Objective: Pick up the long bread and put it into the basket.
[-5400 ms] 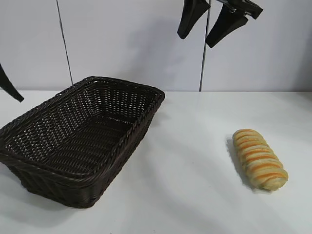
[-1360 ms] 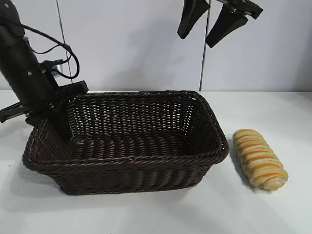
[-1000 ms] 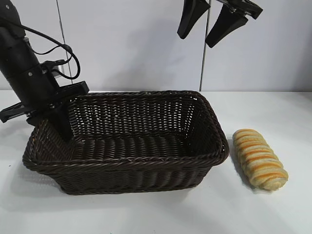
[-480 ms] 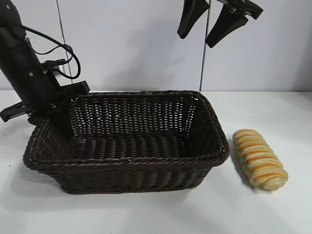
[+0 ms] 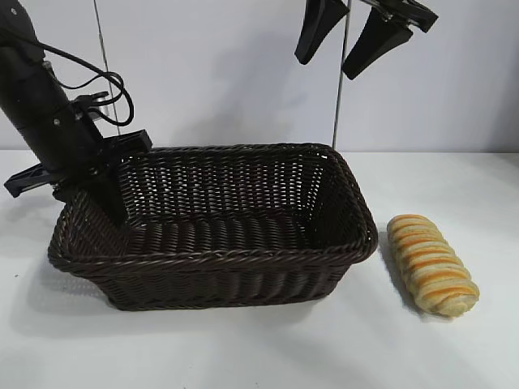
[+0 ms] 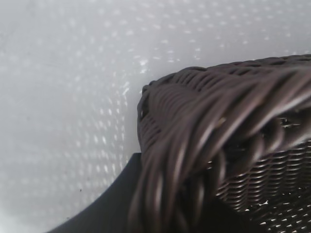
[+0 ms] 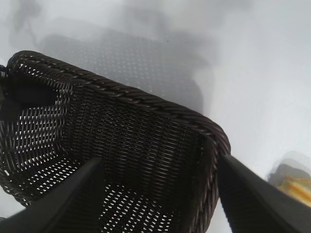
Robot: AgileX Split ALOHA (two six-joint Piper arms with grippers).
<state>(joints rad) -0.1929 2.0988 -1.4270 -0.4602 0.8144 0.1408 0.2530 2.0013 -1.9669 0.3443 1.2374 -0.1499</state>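
The long bread point(image 5: 431, 263), pale yellow with orange stripes, lies on the white table just right of the basket point(image 5: 219, 258). It also shows at the edge of the right wrist view point(image 7: 296, 183). My left gripper point(image 5: 108, 204) is shut on the basket's left rim, with one finger point(image 6: 107, 204) outside the braided rim point(image 6: 204, 126) and the other hidden inside. My right gripper point(image 5: 325, 68) hangs open high above the basket's right end. It holds nothing, and its view looks down past its fingers point(image 7: 160, 162) into the basket point(image 7: 146, 104).
The white table point(image 5: 454, 356) stretches in front of and to the right of the bread. A pale wall stands behind. The left arm's cable point(image 5: 113, 85) loops above the basket's left end.
The left gripper has dragged the basket's left end a little to the right and toward the back. The bread and the right arm have not moved.
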